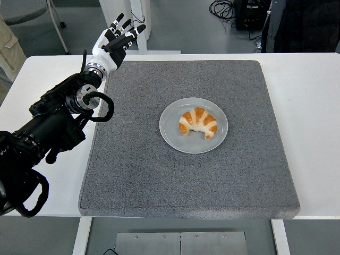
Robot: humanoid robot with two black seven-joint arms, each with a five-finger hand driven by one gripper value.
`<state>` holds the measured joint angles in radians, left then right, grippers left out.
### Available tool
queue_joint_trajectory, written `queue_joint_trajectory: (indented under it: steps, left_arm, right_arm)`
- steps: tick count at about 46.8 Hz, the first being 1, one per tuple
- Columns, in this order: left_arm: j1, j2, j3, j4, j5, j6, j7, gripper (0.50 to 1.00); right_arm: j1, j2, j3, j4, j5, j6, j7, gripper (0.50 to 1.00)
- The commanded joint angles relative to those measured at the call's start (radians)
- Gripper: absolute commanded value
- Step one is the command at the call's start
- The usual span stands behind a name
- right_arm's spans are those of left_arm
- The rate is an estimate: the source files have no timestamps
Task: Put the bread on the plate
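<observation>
A golden croissant [198, 122] lies in the middle of a pale grey plate [171, 136] on the grey mat. My left hand [116, 41] is white with black fingers. It is raised at the far left corner of the mat, well away from the plate, fingers spread and holding nothing. Its black arm [50, 125] runs down the left side of the table. My right arm is out of view.
The grey foam mat [159, 180] covers most of the white table [313, 106]. Dark cloth hangs at the top right beyond the table. Cables and a black box [241, 10] lie on the floor behind.
</observation>
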<state>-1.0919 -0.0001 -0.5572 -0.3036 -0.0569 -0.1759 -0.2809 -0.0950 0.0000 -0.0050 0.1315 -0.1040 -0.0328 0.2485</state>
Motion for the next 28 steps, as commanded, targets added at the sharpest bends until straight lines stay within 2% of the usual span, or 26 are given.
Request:
queue_joint_trajectory:
  steps: [1, 28]
  left_arm:
    - [0.007, 0.0, -0.017, 0.0, 0.0, -0.001, -0.001, 0.989]
    - [0.007, 0.0, -0.05, 0.006, -0.001, 0.001, 0.0, 0.989]
  right_arm:
    - [0.0, 0.0, 0.0, -0.001, 0.0, -0.003, 0.0, 1.0]
    - [0.006, 0.0, -0.007, 0.002, 0.0, -0.004, 0.0, 1.0]
